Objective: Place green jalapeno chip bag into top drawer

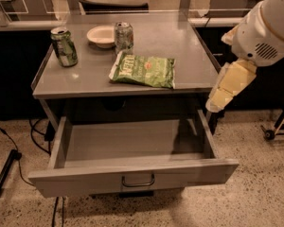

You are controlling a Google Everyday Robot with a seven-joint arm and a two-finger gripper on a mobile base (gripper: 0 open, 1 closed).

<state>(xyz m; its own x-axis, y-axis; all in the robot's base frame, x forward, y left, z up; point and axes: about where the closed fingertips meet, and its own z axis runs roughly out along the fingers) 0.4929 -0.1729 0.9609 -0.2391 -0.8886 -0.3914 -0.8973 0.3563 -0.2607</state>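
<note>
The green jalapeno chip bag (143,70) lies flat on the grey table top (189,46), near its front edge, right of centre. The top drawer (132,150) below the table top is pulled out, with nothing showing inside it. Its flat front panel has a small curved handle (138,181) at its centre. My gripper (217,100) hangs at the end of the white arm (262,30) at the right. It is beside the table's right front corner, above the drawer's right side, and apart from the bag.
A green soda can (64,47) stands at the table's left. A white bowl (101,36) and a silver can (123,37) stand at the back, just behind the bag. Cables (19,145) and a black stand leg (2,181) lie on the floor at the left. A wheeled cart base (279,126) is at the right.
</note>
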